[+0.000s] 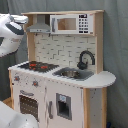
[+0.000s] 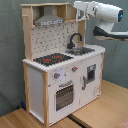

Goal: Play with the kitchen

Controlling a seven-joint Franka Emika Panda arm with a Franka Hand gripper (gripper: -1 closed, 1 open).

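microwave (image 1: pixel 71 23) on kitchen (image 1: pixel 60 75) shows only in first exterior view; tool's state unclear.

White arm (image 2: pixel 102 15) reaches over the kitchen (image 2: pixel 62 65).

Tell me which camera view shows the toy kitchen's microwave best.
The first exterior view shows it best: the microwave faces the camera on the top shelf, with its door window and keypad plain. In the second exterior view the kitchen stands side-on, and the robot arm covers that end of the shelf, so the microwave cannot be made out.
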